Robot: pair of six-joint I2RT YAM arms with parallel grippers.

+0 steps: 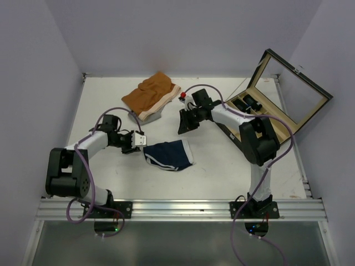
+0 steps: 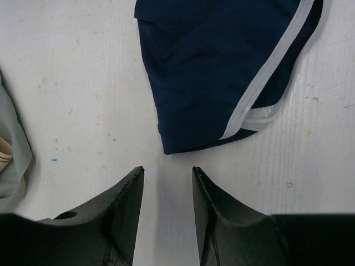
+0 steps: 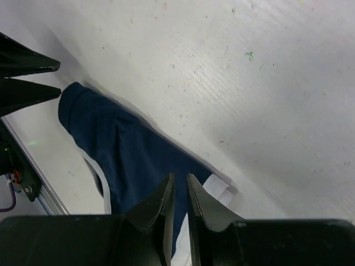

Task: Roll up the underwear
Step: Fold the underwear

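Observation:
The navy underwear [image 1: 169, 154] with white trim lies loosely folded on the white table, near the front middle. In the left wrist view the underwear [image 2: 216, 72] lies just beyond my left gripper [image 2: 167, 169], which is open with only bare table between its fingers. My left gripper [image 1: 141, 139] sits at the fabric's left edge. My right gripper [image 1: 182, 126] hovers behind the underwear, apart from it. Seen from its wrist, my right gripper [image 3: 179, 176] has its jaws a narrow slit apart with nothing in them, and the underwear [image 3: 127, 155] lies below.
Orange-brown shorts [image 1: 151, 93] lie on a grey garment [image 1: 155, 114] at the back of the table; the grey garment's edge [image 2: 12, 149] shows left of my left gripper. A wooden box [image 1: 260, 113] with its lid raised stands at the back right.

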